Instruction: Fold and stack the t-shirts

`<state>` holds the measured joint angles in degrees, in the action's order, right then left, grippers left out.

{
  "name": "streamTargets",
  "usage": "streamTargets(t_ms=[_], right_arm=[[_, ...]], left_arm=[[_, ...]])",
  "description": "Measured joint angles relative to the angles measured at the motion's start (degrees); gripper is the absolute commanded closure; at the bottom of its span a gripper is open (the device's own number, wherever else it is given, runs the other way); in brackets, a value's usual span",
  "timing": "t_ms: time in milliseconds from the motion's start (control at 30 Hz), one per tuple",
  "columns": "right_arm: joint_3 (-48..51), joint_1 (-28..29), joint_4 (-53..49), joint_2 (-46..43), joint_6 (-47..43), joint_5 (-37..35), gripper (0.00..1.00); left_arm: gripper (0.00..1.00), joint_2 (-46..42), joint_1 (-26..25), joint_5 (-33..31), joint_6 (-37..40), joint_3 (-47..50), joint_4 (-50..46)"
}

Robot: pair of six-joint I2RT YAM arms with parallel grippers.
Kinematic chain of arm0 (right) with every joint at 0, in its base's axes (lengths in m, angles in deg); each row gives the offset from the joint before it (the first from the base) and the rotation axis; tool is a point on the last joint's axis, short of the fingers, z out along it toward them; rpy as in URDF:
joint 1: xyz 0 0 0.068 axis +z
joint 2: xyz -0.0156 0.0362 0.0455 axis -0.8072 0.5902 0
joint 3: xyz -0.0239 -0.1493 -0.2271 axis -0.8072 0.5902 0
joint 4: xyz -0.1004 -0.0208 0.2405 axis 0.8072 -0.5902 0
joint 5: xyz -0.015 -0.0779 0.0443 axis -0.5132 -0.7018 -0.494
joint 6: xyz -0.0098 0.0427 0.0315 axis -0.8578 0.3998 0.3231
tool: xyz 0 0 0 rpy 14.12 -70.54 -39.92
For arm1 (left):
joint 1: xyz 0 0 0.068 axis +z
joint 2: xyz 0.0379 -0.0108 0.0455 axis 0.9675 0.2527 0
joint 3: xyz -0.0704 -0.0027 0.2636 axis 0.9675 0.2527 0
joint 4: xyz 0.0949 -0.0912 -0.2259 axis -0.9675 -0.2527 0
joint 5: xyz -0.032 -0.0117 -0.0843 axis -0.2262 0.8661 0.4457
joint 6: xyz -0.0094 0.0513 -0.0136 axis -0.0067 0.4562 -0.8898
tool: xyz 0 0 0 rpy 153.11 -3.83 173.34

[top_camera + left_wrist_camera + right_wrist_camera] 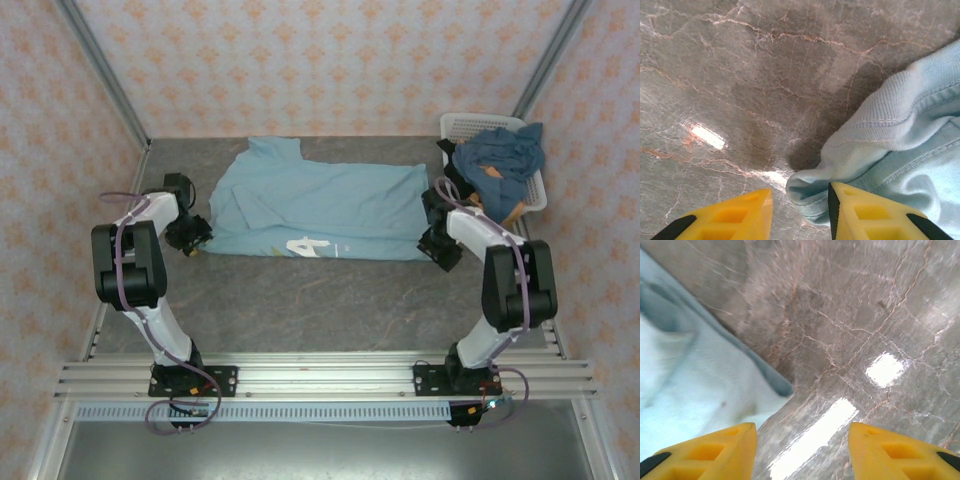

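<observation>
A light sky-blue t-shirt (320,205) lies spread across the back half of the table, with white print (305,245) at its near edge. My left gripper (190,236) sits at the shirt's left edge. In the left wrist view its jaws (800,192) stand apart, with a rolled hem of the shirt (810,192) between them against the right finger (865,215). My right gripper (440,250) hovers at the shirt's near right corner. It is open (802,427) over bare table, and the shirt corner (715,395) lies by its left finger. A slate-blue t-shirt (500,155) and an orange-tan one (493,173) lie bunched in the basket.
A white lattice basket (462,125) stands at the back right corner, close behind the right arm. The grey marble table top (320,300) stretches between the shirt and the arm bases. Patterned walls enclose the left, back and right sides.
</observation>
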<state>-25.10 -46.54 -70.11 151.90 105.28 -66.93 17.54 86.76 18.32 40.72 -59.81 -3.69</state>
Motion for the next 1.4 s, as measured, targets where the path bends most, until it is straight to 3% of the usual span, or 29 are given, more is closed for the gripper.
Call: streamTargets(t_ms=[300, 500, 667, 800, 1100, 1400], right_arm=[[3.5, 0.0, 2.4, -2.1, 1.6, 0.7, 0.5], [2.9, -0.2, 5.4, 2.6, 1.7, 1.2, 0.57], [1.6, -0.3, 7.1, 5.9, 1.9, 2.1, 0.74], [1.0, -0.3, 8.2, 6.4, 2.1, 3.0, 1.0], [2.1, 0.1, 5.4, 4.8, 3.9, 4.1, 1.0], [12.7, 1.7, -2.9, -5.5, 6.5, 7.9, 0.97]], left_arm=[[0.62, -3.1, 0.0, 2.7, -1.0, 1.8, 0.7], [0.75, -1.7, 0.0, 3.1, -3.3, 1.9, 2.2], [1.0, 0.9, 0.0, 2.4, -5.4, 1.8, 2.8], [1.0, 0.9, 0.0, 1.2, -6.5, 1.9, 2.8], [1.0, -7.7, 1.0, -2.8, -9.5, 11.6, 2.7], [1.0, -22.1, 1.5, -8.6, -11.1, 23.0, -1.8]])
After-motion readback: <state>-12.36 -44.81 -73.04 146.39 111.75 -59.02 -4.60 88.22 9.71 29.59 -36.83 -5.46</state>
